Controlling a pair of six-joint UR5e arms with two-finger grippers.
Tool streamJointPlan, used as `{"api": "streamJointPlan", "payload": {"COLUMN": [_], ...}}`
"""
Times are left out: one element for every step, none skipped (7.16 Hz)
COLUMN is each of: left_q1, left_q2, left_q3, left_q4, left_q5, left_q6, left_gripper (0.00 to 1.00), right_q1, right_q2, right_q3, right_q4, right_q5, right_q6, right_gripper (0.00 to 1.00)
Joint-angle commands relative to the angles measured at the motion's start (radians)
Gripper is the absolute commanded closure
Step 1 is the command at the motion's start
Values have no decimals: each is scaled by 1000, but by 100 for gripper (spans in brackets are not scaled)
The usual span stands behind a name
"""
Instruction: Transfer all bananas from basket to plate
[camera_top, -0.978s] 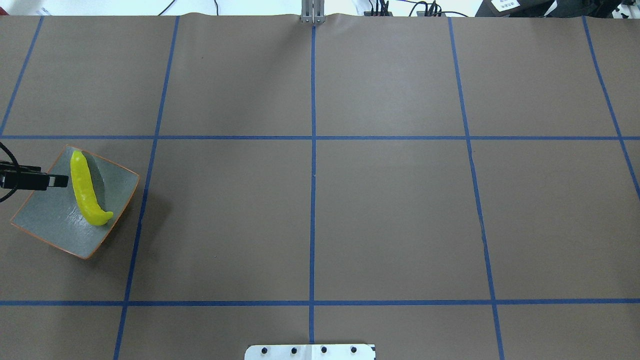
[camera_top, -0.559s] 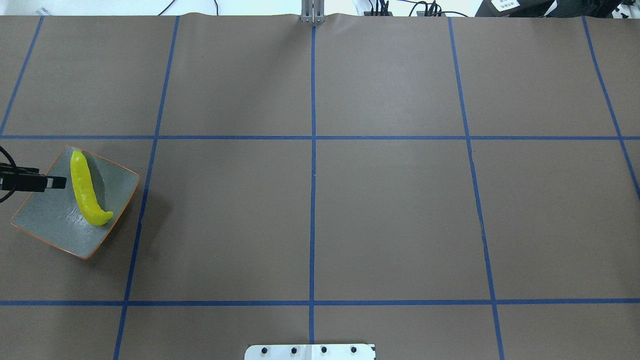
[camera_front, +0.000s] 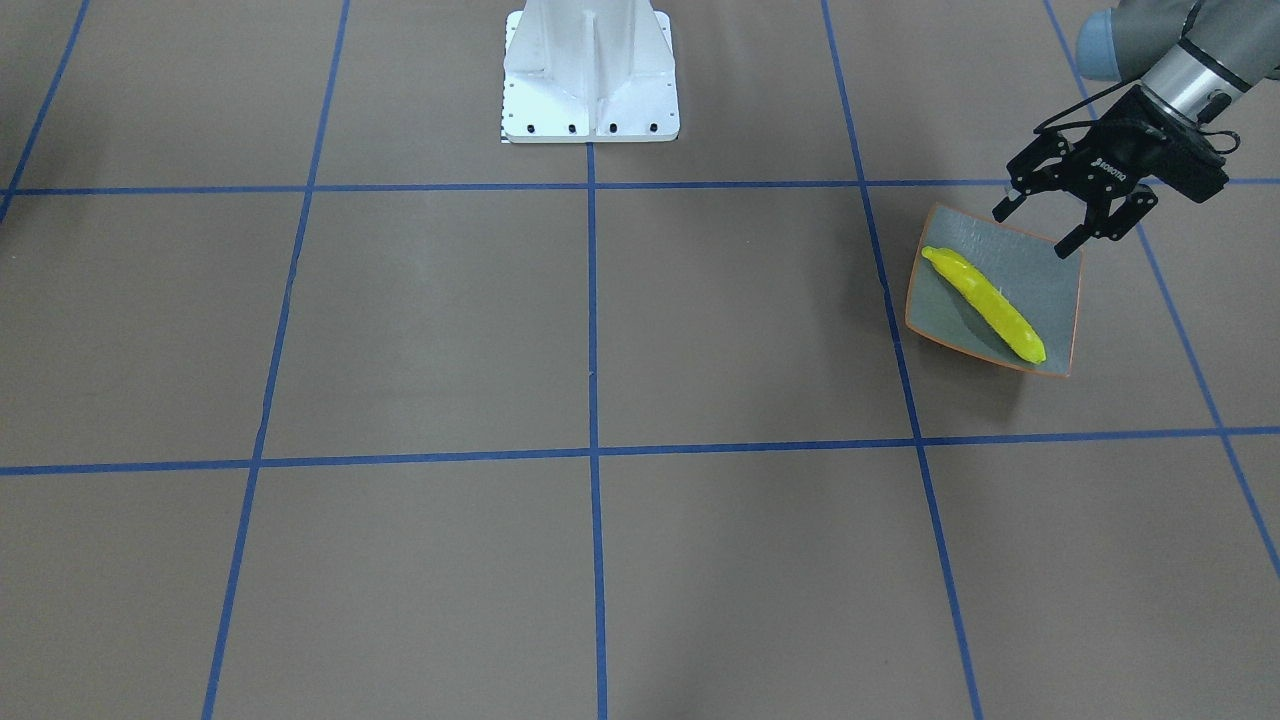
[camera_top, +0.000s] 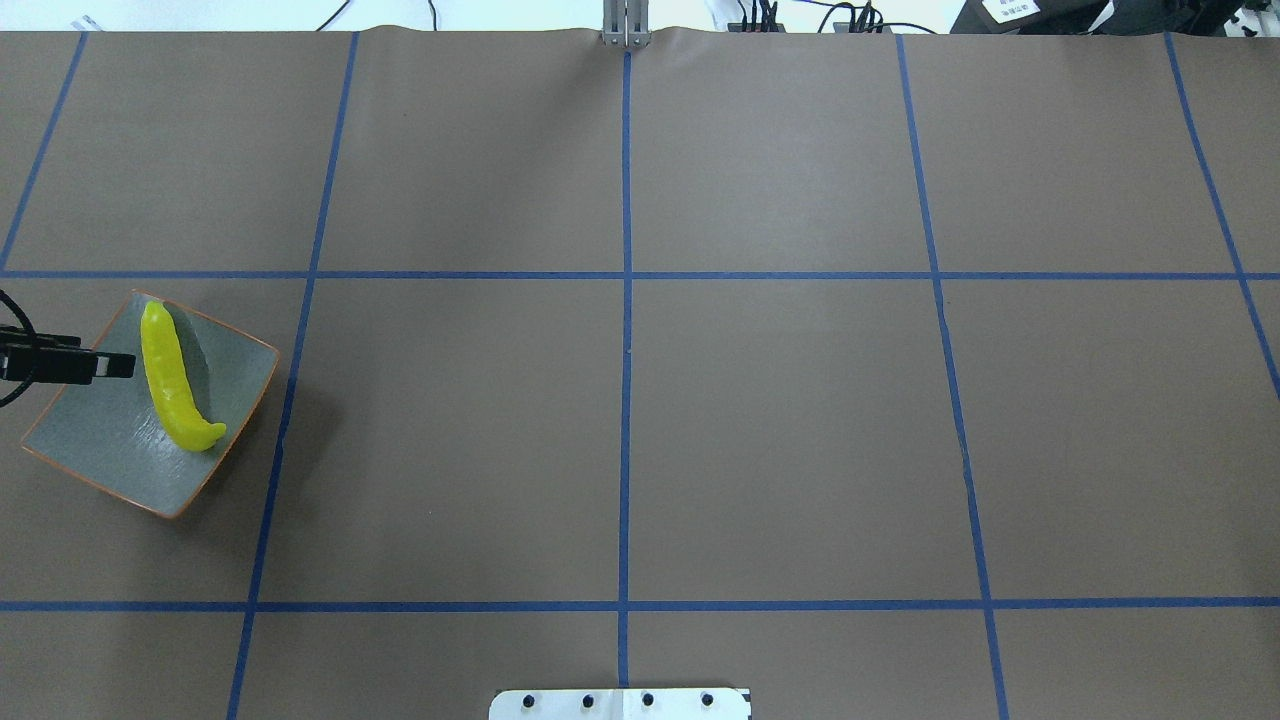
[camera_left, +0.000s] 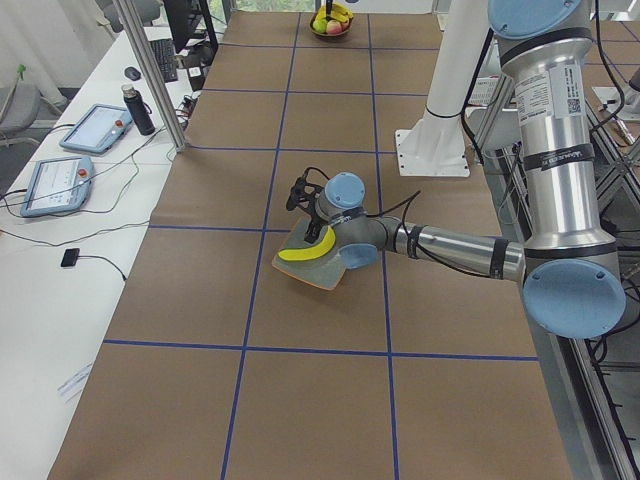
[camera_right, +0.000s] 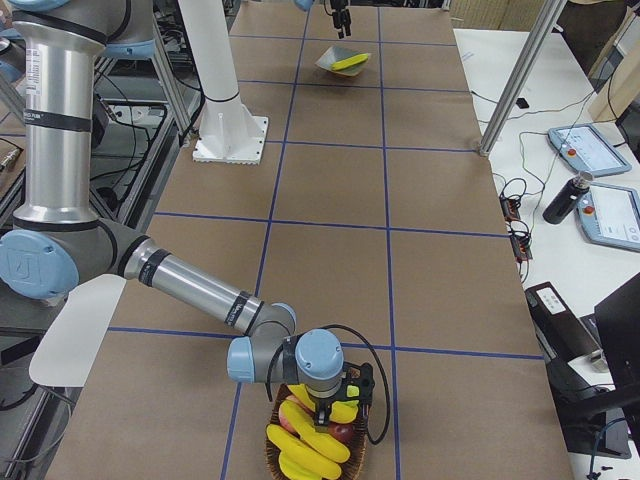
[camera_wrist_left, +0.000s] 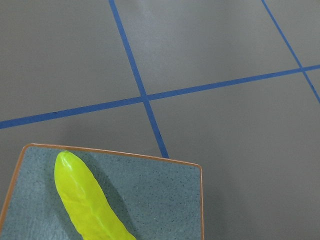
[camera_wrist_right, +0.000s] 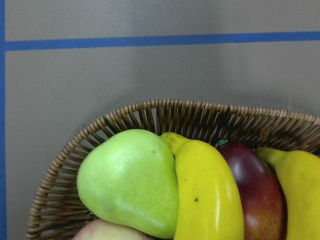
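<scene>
Closest, at the right end of the table (camera_top: 780, 420), stands a wicker basket (camera_wrist_right: 165, 112) full of fruit. The right wrist camera looks straight into it: a green pear (camera_wrist_right: 130, 185) lies against one banana (camera_wrist_right: 205, 195), with a dark red fruit (camera_wrist_right: 255, 185) on that banana's other side and a second banana at the picture's edge. From the right-end camera, several bananas (camera_right: 305, 450) show heaped in the basket. The right gripper (camera_right: 335, 408) points down, low over the fruit. Its jaws show only in this side view, but they are open and holding nothing.

Farther along, the brown table cover carries a grid of blue tape lines (camera_top: 625, 350), and the robot's white base (camera_front: 590, 75) stands at the middle of its own edge.

Farthest, at the left end, rests the square grey-green plate (camera_front: 1045, 290) with its orange rim. A single yellow banana (camera_front: 985, 305) lies across it from corner to corner. The left gripper (camera_front: 1035, 228) hangs above the plate's edge on the robot's side, apart from the banana, its jaws spread wide and empty.
</scene>
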Motion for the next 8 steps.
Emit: {"api": "streamJointPlan", "payload": {"left_q1": [0, 0, 0, 0, 0, 0, 0, 3], "left_q2": [1, 1, 1, 4, 4, 4, 2, -7], "left_q3": [0, 0, 2, 3, 8, 9, 8, 8], "left_q4": [0, 0, 0, 0, -2, 0, 0, -2], "left_q5": [0, 0, 0, 0, -2, -3, -3, -3], "left_q6": [0, 0, -2, -2, -2, -3, -6, -6], "left_gripper": [0, 0, 0, 0, 0, 0, 0, 0], "right_q1": [-7, -7, -4, 0, 34, 65, 74, 77], "right_q2": [7, 10, 3, -2, -1, -2, 2, 10], "right_q3": [8, 19, 36, 54, 60, 95, 129, 166], "right_q4": [4, 4, 6, 4, 4, -3, -8, -8], "right_q5": [-2, -3, -5, -17, -22, -20, -10, -8], "right_q6": [-6, -10, -13, -15, -24, -29, -21, 11], "right_gripper": [100, 100, 100, 100, 100, 100, 100, 100]}}
